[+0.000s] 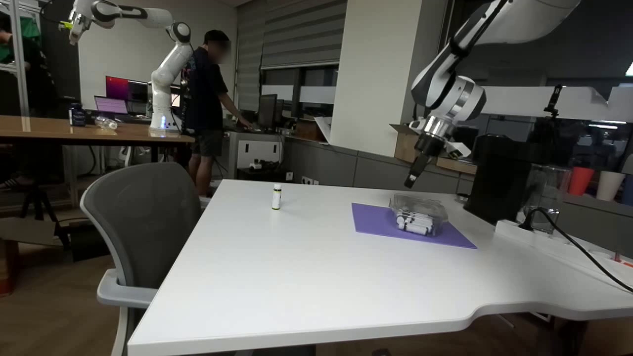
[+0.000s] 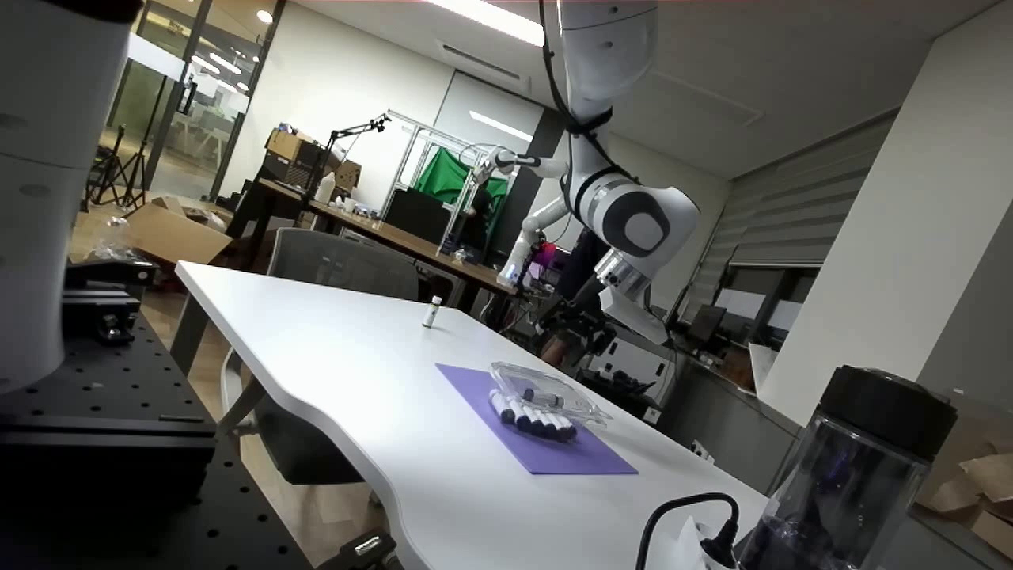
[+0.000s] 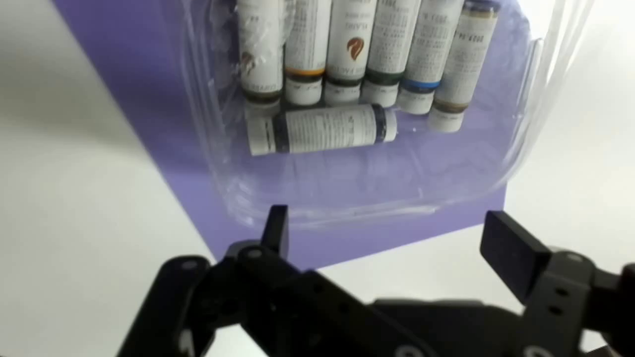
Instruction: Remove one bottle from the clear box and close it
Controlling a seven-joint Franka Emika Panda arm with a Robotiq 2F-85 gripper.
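Note:
The clear box (image 1: 420, 203) lies on a purple mat and shows in both exterior views (image 2: 586, 405). Several whitish bottles lie inside in a row, and one bottle (image 3: 330, 129) lies crosswise at their ends in the wrist view. The box's near wall (image 3: 357, 214) runs just beyond my fingertips there. I cannot tell whether the lid is shut. Another small bottle (image 1: 276, 198) stands upright on the table, away from the box, also in an exterior view (image 2: 431, 312). My gripper (image 3: 384, 223) is open and empty, above the box's edge; it shows in both exterior views (image 1: 411, 181) (image 2: 576, 336).
The purple mat (image 1: 371, 220) lies on the white table (image 1: 296, 277). A white power strip (image 1: 544, 243) with a black cable, a clear jug (image 1: 546, 190) and a black appliance (image 1: 499, 183) stand at the table's side. A grey chair (image 1: 143, 222) stands by the opposite edge.

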